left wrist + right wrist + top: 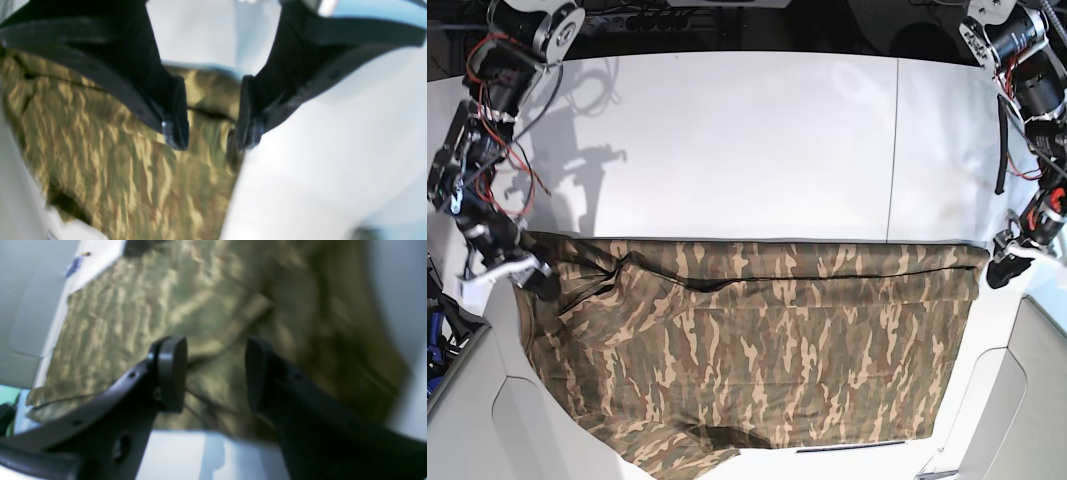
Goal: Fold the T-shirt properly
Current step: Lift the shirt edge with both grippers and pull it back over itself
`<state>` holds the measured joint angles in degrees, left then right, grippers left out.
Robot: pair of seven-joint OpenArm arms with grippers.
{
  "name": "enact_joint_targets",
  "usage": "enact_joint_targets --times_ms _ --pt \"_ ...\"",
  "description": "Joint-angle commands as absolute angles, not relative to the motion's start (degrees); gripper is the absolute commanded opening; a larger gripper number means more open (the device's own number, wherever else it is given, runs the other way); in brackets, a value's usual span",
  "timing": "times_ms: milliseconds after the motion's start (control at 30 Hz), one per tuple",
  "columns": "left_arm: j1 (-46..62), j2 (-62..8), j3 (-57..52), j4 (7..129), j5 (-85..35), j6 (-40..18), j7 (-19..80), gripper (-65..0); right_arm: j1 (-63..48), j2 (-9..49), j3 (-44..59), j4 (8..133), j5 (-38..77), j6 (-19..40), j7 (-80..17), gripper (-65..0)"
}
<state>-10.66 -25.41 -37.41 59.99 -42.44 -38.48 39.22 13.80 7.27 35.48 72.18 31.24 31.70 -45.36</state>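
The camouflage T-shirt lies spread across the near half of the white table, with a straight folded edge along its far side. My right gripper is at the shirt's far corner on the left of the base view. In the right wrist view it is open, with rumpled cloth and a fold line showing between its fingers. My left gripper is just off the shirt's far corner on the right. In the left wrist view it is open over the shirt's edge.
A seam runs across the table on the right of the base view. Grey panels flank the table at both near corners. Red cables hang from the arm on the left of the base view.
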Motion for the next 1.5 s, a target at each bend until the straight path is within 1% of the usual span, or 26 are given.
enact_joint_targets --times_ms 0,167,200,300,333,367,467,500,600,633,833,967,1033,1267,1333,1367,1433,1467 --pt "-11.0 -26.5 -38.7 60.9 -45.2 -39.5 38.9 -37.9 13.8 7.9 36.4 74.1 33.2 32.2 -44.4 -36.8" --pt "-7.3 -26.5 -40.1 60.9 -48.3 -39.7 38.8 -37.8 9.6 9.2 40.1 74.7 35.4 32.2 -43.0 -36.8" --pt "-6.7 -26.4 -40.1 60.9 -48.4 -39.7 38.8 -36.3 8.9 9.8 40.5 74.7 35.4 32.1 -42.6 -36.8" --pt "-4.9 -26.2 -40.1 60.9 -48.7 -39.7 38.3 -26.4 6.5 11.7 40.6 74.7 35.3 30.9 -41.3 -36.8" --pt "-4.4 -26.0 -40.1 60.9 -48.6 -39.7 38.0 -24.3 5.9 12.2 40.7 74.7 35.1 29.9 -41.0 -36.7" --pt "-4.0 -25.7 -40.1 60.8 -48.6 -39.7 37.9 -23.9 5.3 12.5 40.7 74.7 34.4 29.0 -40.8 -36.7" --pt "-3.5 -24.8 -40.1 60.8 -48.2 -39.7 37.4 -23.9 4.9 12.5 40.6 74.5 32.4 27.0 -40.2 -36.6" --pt "-3.5 -24.4 -40.1 60.8 -47.8 -39.7 37.3 -23.9 4.9 12.5 40.6 74.3 32.5 26.9 -40.1 -35.0" --pt "-3.5 -23.1 -40.1 60.8 -46.9 -39.7 36.5 -23.9 4.9 12.5 40.6 73.0 32.8 26.9 -39.1 -27.0" --pt "-3.5 -22.6 -40.1 60.8 -46.1 -39.7 36.2 -23.9 5.0 12.5 40.6 72.2 33.0 26.9 -39.0 -25.6" --pt "-3.8 -21.8 -37.6 58.2 -44.7 -39.6 32.5 -23.9 5.6 12.3 38.8 66.2 33.6 27.4 -34.2 -25.3" --pt "-4.0 -21.7 -34.4 57.2 -42.4 -37.2 28.8 -23.9 7.1 11.3 38.6 63.1 34.4 30.1 -33.6 -25.3" --pt "-4.0 -21.2 -32.9 57.2 -41.0 -36.2 26.2 -23.9 7.9 10.8 38.5 62.0 35.6 30.4 -33.6 -25.3" --pt "-7.4 -17.9 -32.2 57.0 -36.3 -34.9 25.9 -24.0 12.0 9.6 38.5 60.5 34.3 30.2 -33.2 -25.3" --pt "-7.9 -17.6 -31.7 57.0 -35.6 -34.8 25.9 -26.0 12.7 9.5 38.3 60.4 34.2 30.1 -33.2 -25.4" --pt "-7.9 -17.6 -31.1 57.0 -35.4 -34.8 25.9 -28.9 12.9 9.5 38.0 60.3 34.0 29.9 -33.1 -25.4" --pt "-8.2 -17.6 -29.6 57.0 -34.4 -34.9 25.9 -38.5 13.5 9.5 37.2 60.0 33.3 29.8 -32.7 -25.7" --pt "-8.4 -17.6 -28.8 57.0 -33.8 -34.9 26.0 -43.9 13.8 9.5 36.8 59.7 32.9 29.8 -32.5 -27.4"
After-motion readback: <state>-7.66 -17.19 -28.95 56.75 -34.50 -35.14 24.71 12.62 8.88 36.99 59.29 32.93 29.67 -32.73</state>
